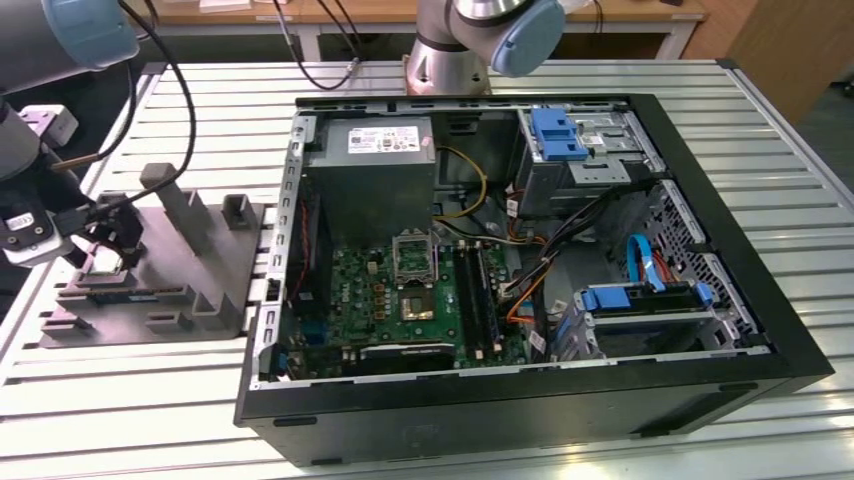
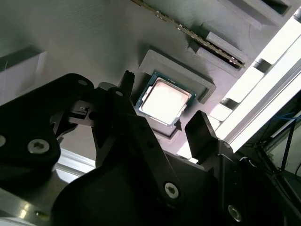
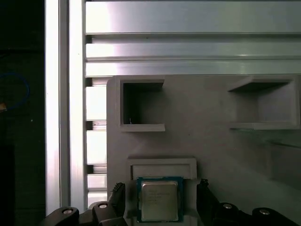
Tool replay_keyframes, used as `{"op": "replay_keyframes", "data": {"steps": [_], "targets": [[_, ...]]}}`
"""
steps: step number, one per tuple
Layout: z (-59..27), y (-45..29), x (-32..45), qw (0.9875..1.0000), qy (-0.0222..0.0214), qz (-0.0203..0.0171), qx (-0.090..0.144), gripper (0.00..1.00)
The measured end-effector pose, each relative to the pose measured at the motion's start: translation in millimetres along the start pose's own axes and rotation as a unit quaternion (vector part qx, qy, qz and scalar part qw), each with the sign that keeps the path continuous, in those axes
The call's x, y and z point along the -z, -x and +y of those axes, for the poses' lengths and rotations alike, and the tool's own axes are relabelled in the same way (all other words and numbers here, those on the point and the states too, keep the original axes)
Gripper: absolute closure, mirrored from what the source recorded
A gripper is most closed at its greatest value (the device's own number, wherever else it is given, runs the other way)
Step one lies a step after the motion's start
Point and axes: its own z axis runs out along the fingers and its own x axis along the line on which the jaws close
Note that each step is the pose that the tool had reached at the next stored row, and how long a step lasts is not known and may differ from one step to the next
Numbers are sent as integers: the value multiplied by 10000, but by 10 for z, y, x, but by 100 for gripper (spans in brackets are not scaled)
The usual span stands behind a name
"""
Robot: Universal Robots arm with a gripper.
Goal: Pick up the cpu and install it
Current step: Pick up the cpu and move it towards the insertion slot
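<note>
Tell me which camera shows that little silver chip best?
The second wrist view: the cpu appears largest, centred inside the open claw. The first wrist view shows it smaller; the exterior view shows its grey tray.

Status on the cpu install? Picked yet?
Done: the claw is over the grey tray, open and straddling the cpu. In hand: nothing; the cpu lies in its tray recess, not gripped. Left: the grasp, the lift and seating it on the green motherboard.
</note>
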Motion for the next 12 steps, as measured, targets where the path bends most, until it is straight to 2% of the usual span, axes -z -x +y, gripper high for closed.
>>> {"op": "replay_keyframes", "data": {"steps": [5, 12], "targets": [[-2, -39, -17, 10000, 0, 0, 0, 29], [1, -48, -39, 10000, 0, 0, 0, 29]]}}
